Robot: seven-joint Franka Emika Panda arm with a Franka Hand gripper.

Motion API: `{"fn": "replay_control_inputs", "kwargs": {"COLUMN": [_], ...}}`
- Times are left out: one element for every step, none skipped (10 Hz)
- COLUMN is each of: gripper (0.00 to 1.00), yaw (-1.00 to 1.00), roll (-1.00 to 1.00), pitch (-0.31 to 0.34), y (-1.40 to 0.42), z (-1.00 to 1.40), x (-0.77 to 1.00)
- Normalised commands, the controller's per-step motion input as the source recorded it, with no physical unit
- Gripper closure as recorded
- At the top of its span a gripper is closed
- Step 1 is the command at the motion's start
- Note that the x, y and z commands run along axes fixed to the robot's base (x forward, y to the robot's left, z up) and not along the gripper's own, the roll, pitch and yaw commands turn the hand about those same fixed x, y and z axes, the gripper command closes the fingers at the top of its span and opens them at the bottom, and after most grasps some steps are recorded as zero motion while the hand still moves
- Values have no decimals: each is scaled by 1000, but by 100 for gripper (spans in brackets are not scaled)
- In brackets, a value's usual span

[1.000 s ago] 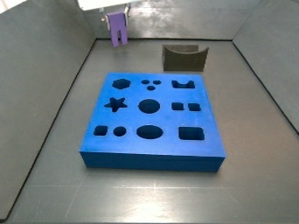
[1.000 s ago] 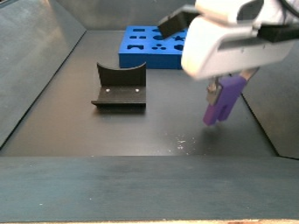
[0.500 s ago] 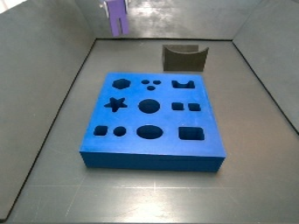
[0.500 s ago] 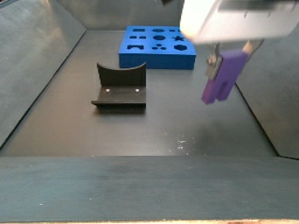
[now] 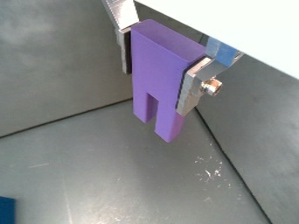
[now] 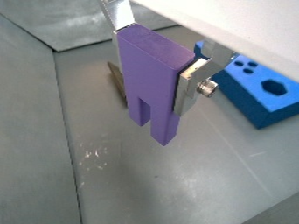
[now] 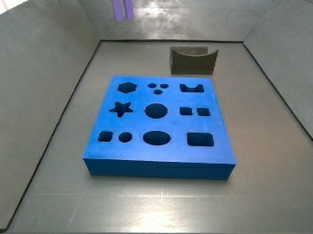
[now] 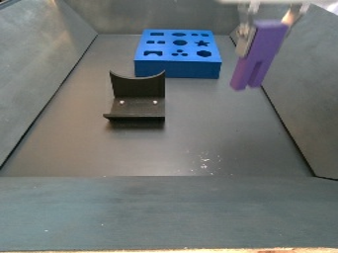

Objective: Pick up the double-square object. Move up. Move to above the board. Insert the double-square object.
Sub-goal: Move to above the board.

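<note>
We see scuffed grey floor nearest in side view, bare at frame bottom. Fixture mid-left, dark, on floor. Gripper clamped on double-square object in both wrist views; silver fingers pressed to its flanks, notch end hanging down, clear of floor. Same purple piece upper right in side view. Board farthest, flat at frame top centre.

Double-square object in gripper, aloft
</note>
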Motion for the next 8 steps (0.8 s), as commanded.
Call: {"fn": "replay_control_inputs", "kwargs": {"gripper": [100, 100, 100, 100, 100, 100, 100, 100], "yaw": [36, 39, 40, 43, 44, 47, 48, 49], "roll": [38, 39, 41, 41, 41, 42, 42, 41], "pitch": [101, 104, 107, 107, 107, 103, 101, 103], "y": [-115, -107, -97, -85, -77, -48, -33, -18], "z": [1000, 1000, 1000, 1000, 985, 738, 640, 446], "x": [36, 37, 38, 36, 34, 24, 20, 16]}}
